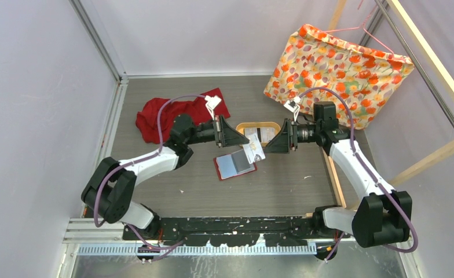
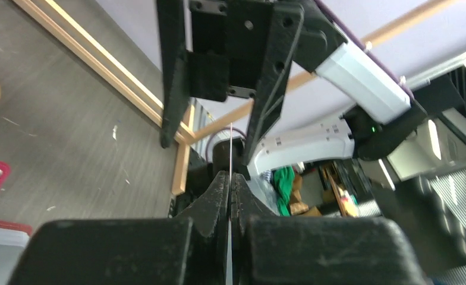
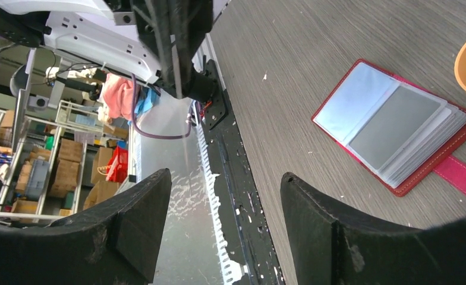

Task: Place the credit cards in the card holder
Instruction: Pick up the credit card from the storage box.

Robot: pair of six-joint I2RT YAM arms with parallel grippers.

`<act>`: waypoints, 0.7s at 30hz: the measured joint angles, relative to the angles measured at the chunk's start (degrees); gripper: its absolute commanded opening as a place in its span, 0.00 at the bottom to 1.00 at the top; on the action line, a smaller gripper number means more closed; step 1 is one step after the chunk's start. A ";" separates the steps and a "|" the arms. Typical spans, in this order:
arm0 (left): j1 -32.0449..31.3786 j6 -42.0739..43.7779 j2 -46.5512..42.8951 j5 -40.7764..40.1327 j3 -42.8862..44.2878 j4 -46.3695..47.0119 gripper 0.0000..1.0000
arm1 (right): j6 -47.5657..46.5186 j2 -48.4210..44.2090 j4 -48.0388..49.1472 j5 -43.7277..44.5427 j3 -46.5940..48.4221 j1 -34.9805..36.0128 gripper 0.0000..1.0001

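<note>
No legible text anywhere; print on the credit card (image 1: 253, 152) too small.

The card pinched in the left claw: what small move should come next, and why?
Probably the left gripper should hold the card between the right gripper's open fingers, so that the right can take it over. Its jaws are shut on the card, the right gripper stands open, gripping nothing, and the holder's clear pockets face up.
</note>
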 measured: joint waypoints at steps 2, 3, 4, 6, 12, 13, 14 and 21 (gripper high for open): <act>-0.07 0.00 1.20 3.54 1.57 -0.66 0.00 | -0.26 1.01 -0.26 0.31 0.20 0.48 0.71; -0.13 -0.02 1.88 5.07 2.05 -0.79 0.00 | -0.33 1.29 -0.28 0.42 0.26 0.81 0.70; -0.20 -0.07 2.51 6.19 2.36 -0.83 0.00 | -0.39 1.57 -0.37 0.48 0.31 1.27 0.69; -0.42 -0.07 3.78 7.72 2.71 -0.94 0.00 | -0.39 1.97 -0.39 0.44 0.44 2.25 0.65; -0.90 -0.46 6.88 10.08 3.17 -1.53 0.00 | 0.17 2.73 -0.35 -0.20 1.66 3.98 0.47; -0.94 -0.66 7.19 10.23 3.26 -1.49 0.00 | 0.37 2.73 -0.26 -0.24 1.68 4.11 0.44; -1.01 -0.87 7.43 10.32 3.30 -1.42 0.00 | 0.52 2.80 -0.20 -0.24 1.68 4.28 0.42; -1.88 -1.33 8.04 10.51 3.98 -1.18 0.00 | 1.95 4.87 0.83 -0.31 1.70 5.79 0.04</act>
